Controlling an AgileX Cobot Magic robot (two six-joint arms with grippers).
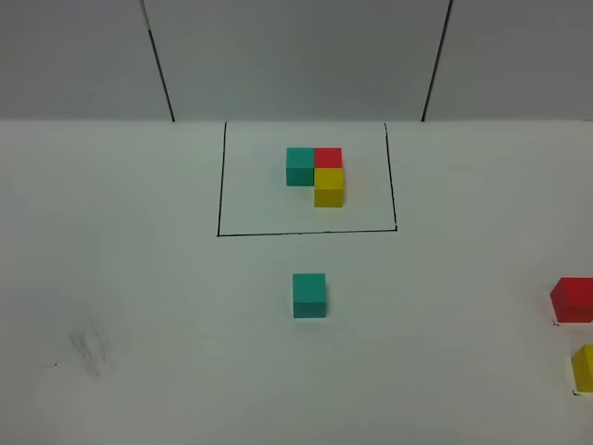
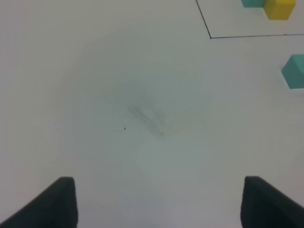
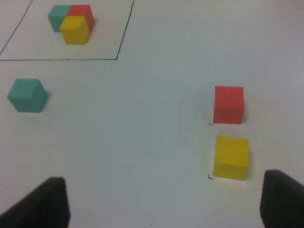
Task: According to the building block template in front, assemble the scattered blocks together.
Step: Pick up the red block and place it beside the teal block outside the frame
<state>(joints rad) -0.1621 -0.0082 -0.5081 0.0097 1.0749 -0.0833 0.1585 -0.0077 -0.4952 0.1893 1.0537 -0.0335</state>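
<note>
The building block template (image 1: 315, 171) is a joined teal, red and yellow cluster inside a black-lined rectangle at the back; it also shows in the right wrist view as the template (image 3: 71, 21). Of the scattered blocks, the teal cube (image 1: 309, 295) stands alone in front of the frame. The red cube (image 1: 573, 299) and yellow cube (image 1: 584, 367) sit at the far right edge. My right gripper (image 3: 165, 180) is open above the table, short of the yellow cube (image 3: 231, 157) and red cube (image 3: 229, 104). My left gripper (image 2: 159, 190) is open over bare table, far from the teal cube (image 2: 294, 71).
A faint grey smudge (image 1: 90, 350) marks the white table at the front left. The frame's black line (image 1: 306, 232) runs across the middle. A grey panelled wall (image 1: 296, 56) closes off the back.
</note>
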